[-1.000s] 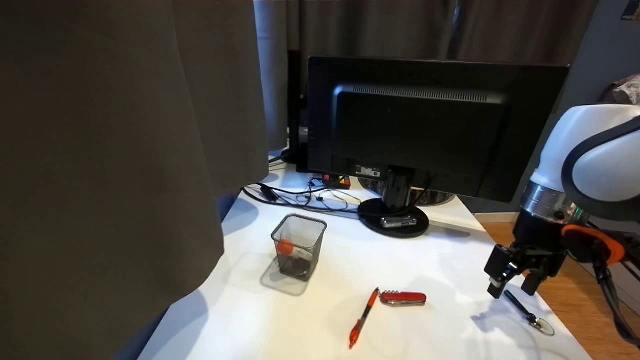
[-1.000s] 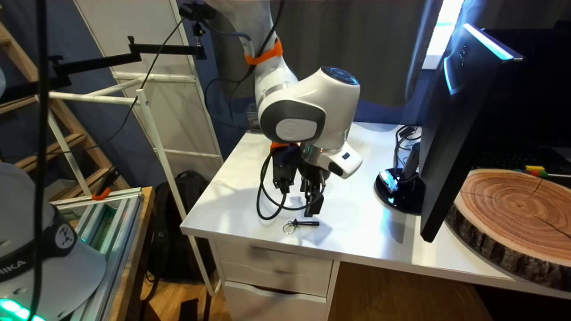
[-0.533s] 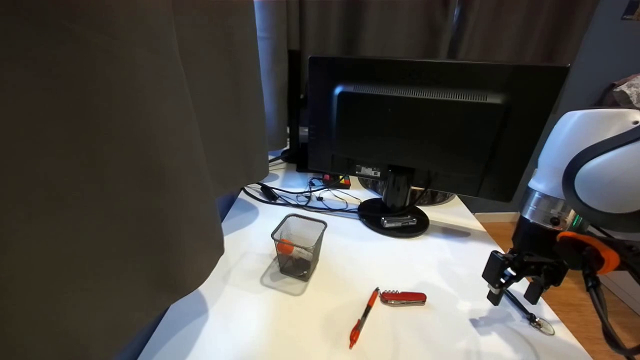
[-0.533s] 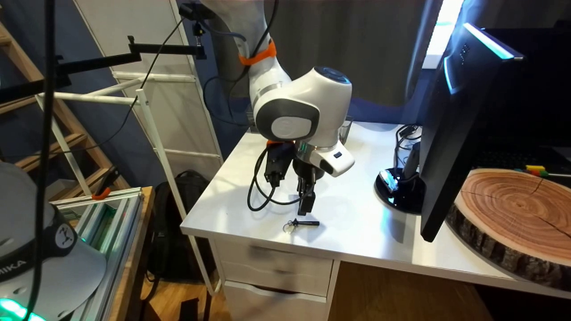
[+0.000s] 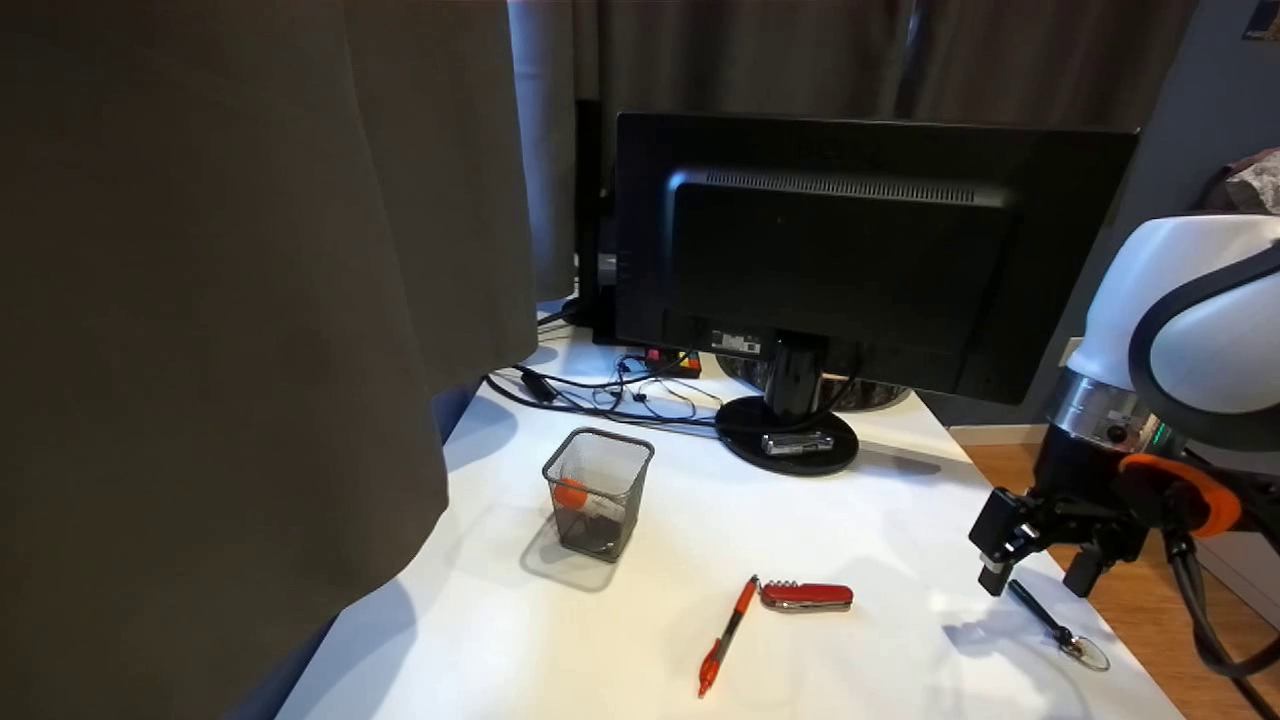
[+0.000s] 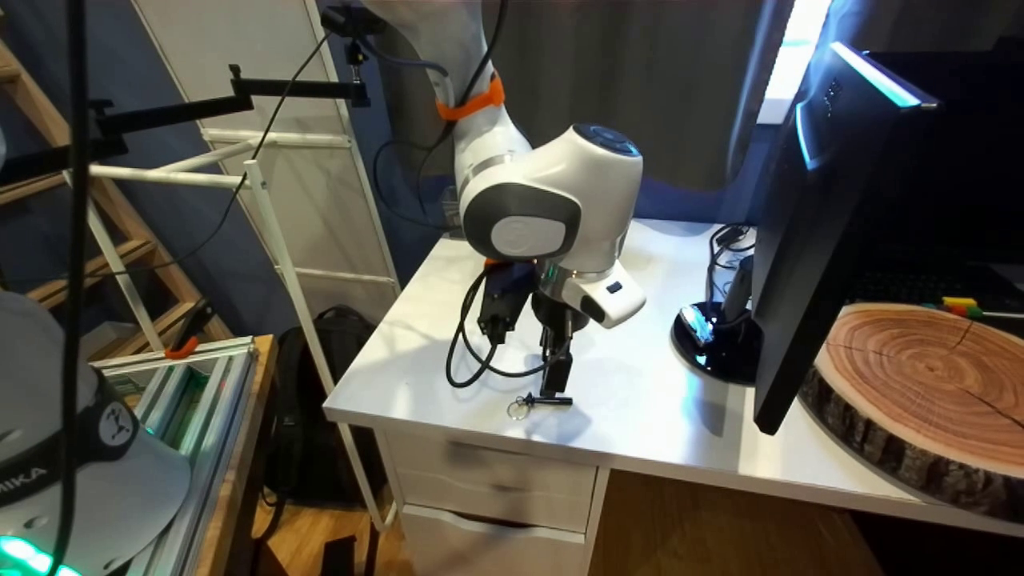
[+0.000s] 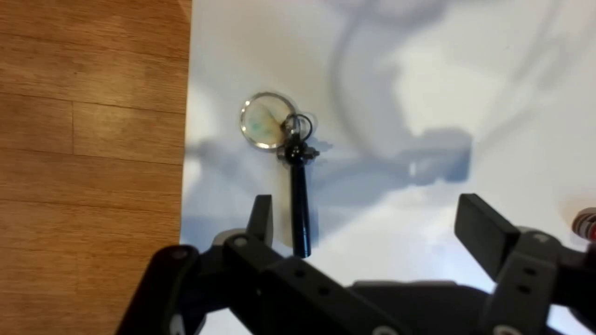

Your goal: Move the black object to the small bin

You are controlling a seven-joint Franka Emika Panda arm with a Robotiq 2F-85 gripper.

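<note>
The black object is a thin black stick with a metal ring and a clear round disc at one end. It lies on the desk, seen in both exterior views (image 5: 1040,612) (image 6: 552,402) and in the wrist view (image 7: 299,204). My gripper (image 5: 1037,588) is open and empty just above it. In the wrist view the gripper (image 7: 365,209) has the stick's plain end between its spread fingers, much closer to the left finger (image 7: 261,218). The small bin (image 5: 628,510), a grey mesh cup with something orange inside, stands upright in an exterior view, well away from the gripper.
A red pen (image 5: 728,635) and a red pocket knife (image 5: 806,596) lie between bin and gripper. A monitor (image 5: 840,250) on a round black base (image 5: 735,430) stands behind. The desk edge (image 7: 185,139) with wooden floor beyond is close to the stick. A cable (image 6: 460,352) hangs beside the gripper.
The arm shifted slightly to one side and back. In an exterior view the gap between the fingers looks a little wider now. The black object and the bin have not moved.
</note>
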